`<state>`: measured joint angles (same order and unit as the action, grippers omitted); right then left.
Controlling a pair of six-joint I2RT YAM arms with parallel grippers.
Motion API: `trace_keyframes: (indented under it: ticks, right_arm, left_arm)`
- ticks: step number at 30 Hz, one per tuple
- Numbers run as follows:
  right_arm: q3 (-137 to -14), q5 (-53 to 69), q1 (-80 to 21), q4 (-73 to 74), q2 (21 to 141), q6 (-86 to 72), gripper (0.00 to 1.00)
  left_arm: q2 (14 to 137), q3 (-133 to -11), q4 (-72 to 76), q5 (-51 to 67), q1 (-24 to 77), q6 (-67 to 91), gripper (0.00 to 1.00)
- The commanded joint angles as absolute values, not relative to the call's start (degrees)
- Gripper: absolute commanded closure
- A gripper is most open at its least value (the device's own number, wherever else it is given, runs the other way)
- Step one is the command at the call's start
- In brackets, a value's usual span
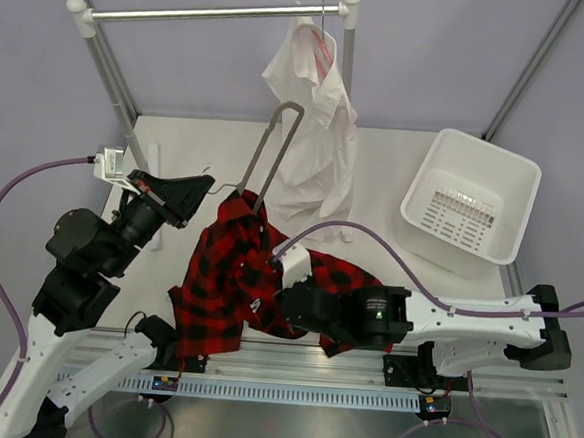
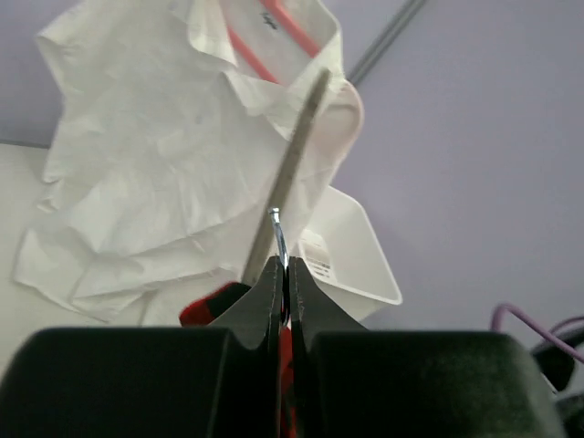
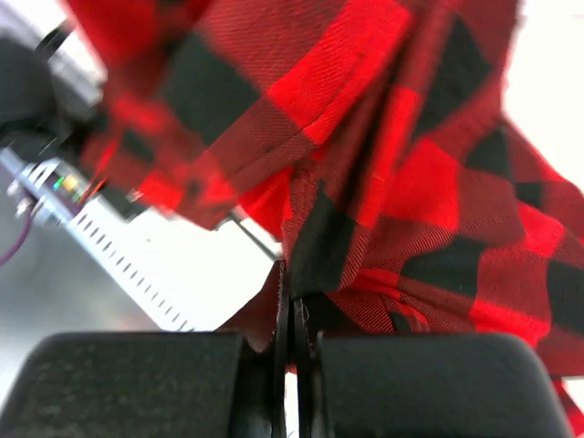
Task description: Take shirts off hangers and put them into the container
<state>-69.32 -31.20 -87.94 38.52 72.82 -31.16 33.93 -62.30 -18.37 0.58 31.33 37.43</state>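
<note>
The white worktop (image 1: 385, 175) carries a silver rail (image 1: 216, 13) along its far side. A white shirt (image 1: 317, 151) hangs from the rail on a pink hanger (image 2: 290, 26). The red-and-black plaid shirt (image 1: 217, 284) lies bunched at the near middle, its collar end raised on the grey-brown hanger (image 2: 298, 146). The white basket (image 1: 515, 180) sits at the far right, apart from both shirts. The left end effector (image 2: 281, 278) is clamped on the grey-brown hanger's metal hook. The right end effector (image 3: 292, 292) is pinched tight on a fold of the plaid shirt.
</note>
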Motion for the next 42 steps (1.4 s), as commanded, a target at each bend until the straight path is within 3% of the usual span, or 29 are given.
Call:
trace_keyframes:
  ticks: [1,7,11,15,16,17,18,19,21,25,30,33,35,37,42]
  right_arm:
    - [-70.6,-26.7,-89.0,34.3,73.0,-30.9,1.00]
    - [-64.2,-31.4,-89.2,32.2,73.1,-38.3,1.00]
    - [-61.8,-27.5,-91.1,29.3,77.6,-37.0,1.00]
    - [-66.3,-34.1,-92.1,37.1,83.1,-42.8,1.00]
    - [-67.0,-36.4,-92.1,38.7,83.5,-44.6,0.89]
    - [-67.8,-38.6,-92.1,42.9,84.1,-47.2,0.69]
    - [-69.2,-42.5,-92.1,44.5,84.2,-49.8,0.40]
    - [-70.1,-44.8,-92.2,46.7,84.1,-51.1,0.28]
    - [-72.5,-50.1,-92.3,51.5,82.9,-52.6,0.13]
    - [-76.2,-56.2,-92.2,55.7,77.7,-51.6,0.09]
    - [-77.8,-50.6,-88.4,42.3,68.7,-34.8,0.14]
    - [-78.0,-40.3,-82.3,34.6,64.4,-29.0,0.22]
    - [-79.0,-37.1,-80.0,32.1,64.2,-26.8,0.33]
    - [-81.7,-33.7,-77.5,31.2,65.1,-25.4,0.36]
    - [-87.9,-35.0,-76.5,31.4,69.3,-25.5,0.28]
  left_arm:
    - [35.9,-65.2,-12.3,-9.6,31.6,33.8,1.00]
    - [45.3,-75.7,-17.4,-17.5,31.6,27.8,1.00]
    - [49.1,-75.8,-14.2,-19.1,31.5,25.1,1.00]
    - [50.2,-72.3,-10.9,-18.9,31.5,25.6,1.00]
    - [49.6,-71.4,-10.3,-19.0,31.5,25.9,1.00]
    - [49.2,-70.7,-9.3,-17.9,31.6,26.9,1.00]
    - [49.0,-69.7,-9.3,-17.4,31.6,27.3,1.00]
    - [48.9,-69.3,-9.4,-17.0,31.5,27.8,1.00]
    - [48.4,-69.1,-10.5,-16.2,31.6,28.7,1.00]
    - [47.7,-70.0,-14.3,-15.1,31.6,27.8,1.00]
    - [49.3,-75.1,-24.0,-6.8,31.6,27.5,1.00]
    - [47.2,-75.1,-27.1,-2.6,31.6,28.5,1.00]
    - [45.9,-74.0,-27.8,2.3,31.6,29.1,1.00]
    - [44.6,-73.5,-27.7,8.8,31.6,29.4,1.00]
    - [40.7,-71.3,-28.6,14.8,31.6,30.7,1.00]
